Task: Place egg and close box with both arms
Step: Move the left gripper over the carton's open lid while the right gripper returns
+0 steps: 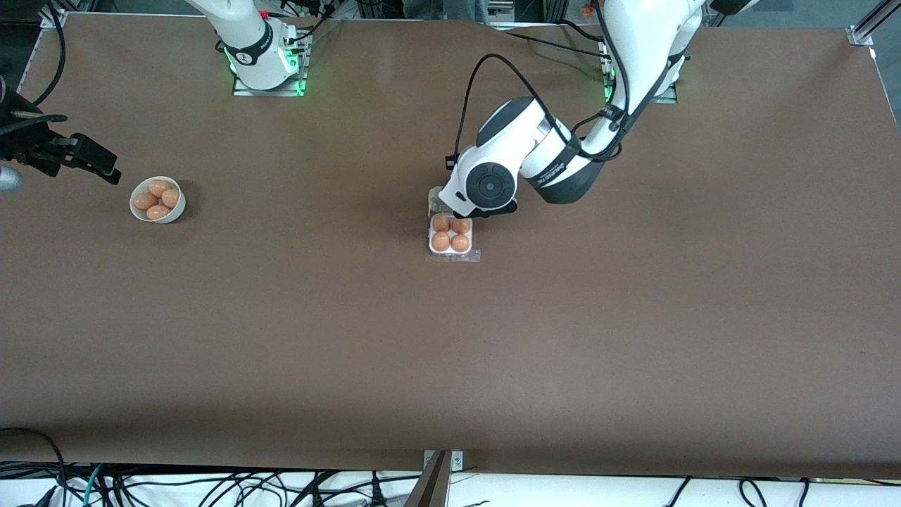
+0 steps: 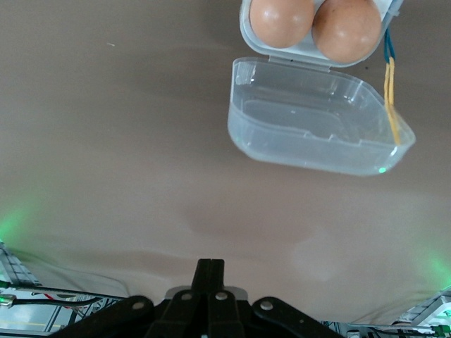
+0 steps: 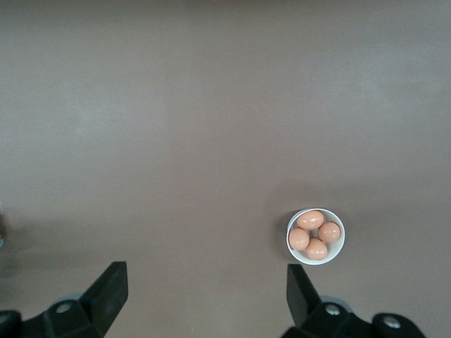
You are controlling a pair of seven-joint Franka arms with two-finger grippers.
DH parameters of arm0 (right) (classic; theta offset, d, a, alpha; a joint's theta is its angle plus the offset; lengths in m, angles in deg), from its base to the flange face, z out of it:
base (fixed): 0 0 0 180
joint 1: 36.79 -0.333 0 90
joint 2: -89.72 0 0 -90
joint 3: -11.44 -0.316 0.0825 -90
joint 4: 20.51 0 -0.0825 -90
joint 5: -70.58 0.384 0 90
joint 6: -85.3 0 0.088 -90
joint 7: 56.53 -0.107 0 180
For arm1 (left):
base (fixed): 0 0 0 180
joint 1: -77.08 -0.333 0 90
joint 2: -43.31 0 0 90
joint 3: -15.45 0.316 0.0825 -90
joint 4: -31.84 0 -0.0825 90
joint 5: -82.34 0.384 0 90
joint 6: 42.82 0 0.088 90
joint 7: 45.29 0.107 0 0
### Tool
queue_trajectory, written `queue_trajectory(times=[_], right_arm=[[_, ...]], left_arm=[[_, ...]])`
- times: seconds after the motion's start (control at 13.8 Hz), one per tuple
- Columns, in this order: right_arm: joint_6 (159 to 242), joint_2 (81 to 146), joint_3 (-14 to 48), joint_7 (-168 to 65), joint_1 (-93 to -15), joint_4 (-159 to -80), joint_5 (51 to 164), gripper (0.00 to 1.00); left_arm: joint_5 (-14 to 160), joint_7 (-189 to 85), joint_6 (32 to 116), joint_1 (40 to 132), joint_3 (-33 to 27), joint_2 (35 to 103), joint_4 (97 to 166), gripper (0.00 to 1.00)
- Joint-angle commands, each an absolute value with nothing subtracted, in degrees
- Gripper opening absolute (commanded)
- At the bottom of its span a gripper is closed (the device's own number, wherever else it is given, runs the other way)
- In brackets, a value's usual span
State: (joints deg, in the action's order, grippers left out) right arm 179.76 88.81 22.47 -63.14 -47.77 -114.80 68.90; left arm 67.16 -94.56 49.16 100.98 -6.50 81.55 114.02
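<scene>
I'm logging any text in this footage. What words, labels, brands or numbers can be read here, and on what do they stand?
Nothing can be read for certain.
Left arm: dark lettering on its white link, too small to read.
Right arm: a small mark on its base link, too blurred to read.
The box, its eggs, the white bowl and the table bear no text.

Two white arms with glossy rounded shells are seen. On the left arm (image 1: 542,151) a dark grey band wraps the elbow, and a round black cap with a small ring at its centre closes one joint. Black cables are looped along its upper link and clipped to it. The right arm (image 1: 246,35) carries a black ring with white lettering near its base, where green light is given off. Black fingers (image 3: 106,292) and silver screws are shown on the right gripper (image 3: 204,292).
</scene>
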Motion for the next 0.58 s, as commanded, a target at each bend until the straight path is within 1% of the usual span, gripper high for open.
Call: queue_trajectory(times=[0.0,0.29,0.51], right_arm=[[178.4,90.7,22.5,-64.0,-48.2,-112.9,69.9,1.0],[178.3,91.1,22.4,-63.8,-48.2,-113.0,70.0,1.0],[178.4,91.1,22.5,-63.5,-48.2,-113.1,70.0,1.0]], left_arm=[[65.6,-95.3,50.0,101.7,-6.1,83.6,111.7,0.01],[65.6,-95.3,54.6,103.6,-6.0,85.9,111.8,0.01],[65.8,-95.4,56.7,104.1,-6.0,86.4,111.8,0.02]])
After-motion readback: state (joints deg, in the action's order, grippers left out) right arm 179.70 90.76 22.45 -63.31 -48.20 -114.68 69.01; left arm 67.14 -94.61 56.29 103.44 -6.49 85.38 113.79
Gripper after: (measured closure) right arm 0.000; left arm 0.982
